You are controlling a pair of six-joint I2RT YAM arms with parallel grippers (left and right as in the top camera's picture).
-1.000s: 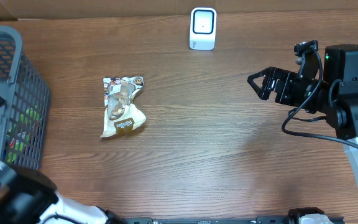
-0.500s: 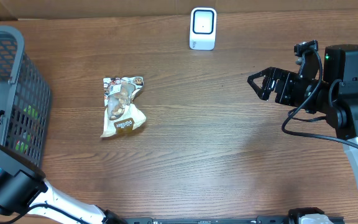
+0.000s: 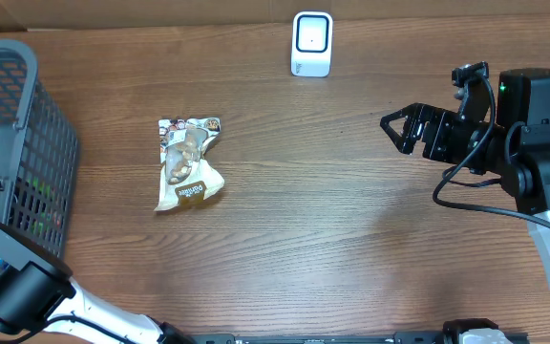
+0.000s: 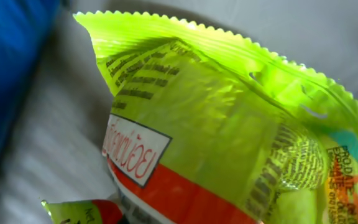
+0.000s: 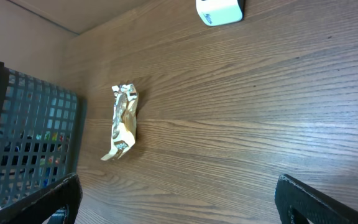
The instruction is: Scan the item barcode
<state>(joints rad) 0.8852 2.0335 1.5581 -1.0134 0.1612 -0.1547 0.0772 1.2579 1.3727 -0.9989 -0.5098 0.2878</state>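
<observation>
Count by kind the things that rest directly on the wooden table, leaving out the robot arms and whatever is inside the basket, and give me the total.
snack packet: 1
white scanner: 1
grey mesh basket: 1
Total: 3

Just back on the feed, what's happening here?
The left arm reaches into the basket, its camera close on a green packet. The left end effector is shut but out of sight, so whether it grips the packet I cannot tell. The right end effector hangs open over the table, holding nothing. A snack bag lies on the table, apart from the scanner at the far edge. Nothing is at the scanner yet.
</observation>
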